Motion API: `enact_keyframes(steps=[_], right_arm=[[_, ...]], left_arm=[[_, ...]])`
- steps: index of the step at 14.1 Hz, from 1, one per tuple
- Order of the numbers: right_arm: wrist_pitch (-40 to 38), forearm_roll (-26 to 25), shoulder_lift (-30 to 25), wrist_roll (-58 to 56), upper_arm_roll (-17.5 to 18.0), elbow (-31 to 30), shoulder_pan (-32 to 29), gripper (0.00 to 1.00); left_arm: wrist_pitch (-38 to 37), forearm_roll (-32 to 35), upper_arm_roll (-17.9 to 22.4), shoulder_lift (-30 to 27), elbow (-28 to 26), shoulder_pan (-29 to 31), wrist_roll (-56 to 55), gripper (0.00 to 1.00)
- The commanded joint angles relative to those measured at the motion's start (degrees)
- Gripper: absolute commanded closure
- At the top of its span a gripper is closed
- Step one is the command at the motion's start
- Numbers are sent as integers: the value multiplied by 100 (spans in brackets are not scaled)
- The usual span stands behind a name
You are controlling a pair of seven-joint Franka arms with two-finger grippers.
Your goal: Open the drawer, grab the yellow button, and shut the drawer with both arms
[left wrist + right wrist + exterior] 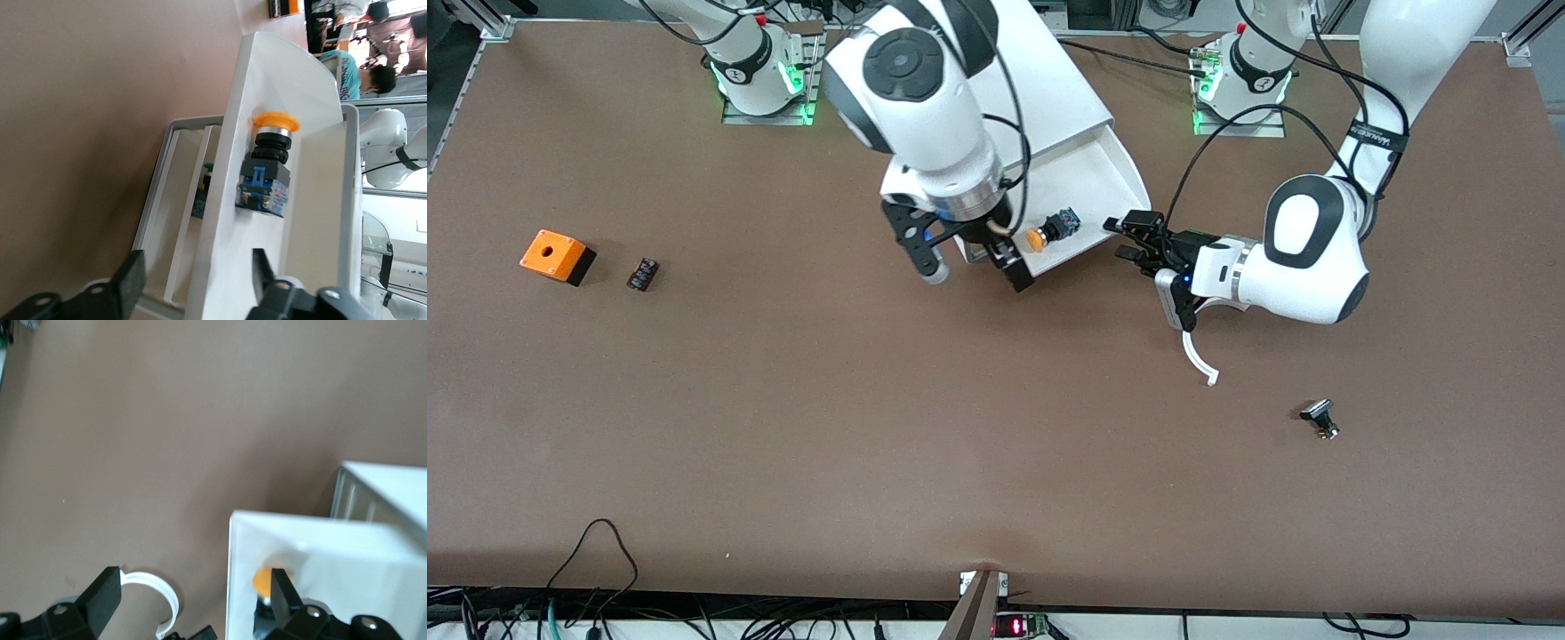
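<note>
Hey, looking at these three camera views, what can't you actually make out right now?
- Button, right wrist view: much of the orange cap shows; the right gripper and the picture's bottom edge hide part of the body.
- Cabinet interior, left wrist view: something blue and green sits inside, screened by the drawer wall.
- Small black piece and silver-and-black piece, front view: too small to identify.
- Left gripper, left wrist view: cut off by the edge.

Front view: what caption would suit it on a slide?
Open white drawer holds the button; the right claw hangs open over its front edge, left claw beside it.
</note>
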Motion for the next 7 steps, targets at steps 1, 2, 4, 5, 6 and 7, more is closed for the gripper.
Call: enact_keyframes(steps=[1,2,4,5,6,7], right_arm=[[268,63,370,306,-51,198,351,1],[285,63,440,324,-51,198,404,1],[286,63,554,456,-51,180,536,1],[277,63,598,456,-51,163,589,1],[277,89,616,448,-42,145,589,1],[251,107,616,439,-42,137,589,1]], left_arm=[[-596,519,1,-51,634,155,-841,0],[-745,790,-8,-51,836,198,-1114,0],[-1009,1396,-8,-60,1205,260,-1466,0],[-1159,1695,1,-69,1433,260,-1598,0],[-1299,2029,-8,-69,1688,260,-1782,0],[-1475,2415,-25,-69,1943,252,-2054,0]])
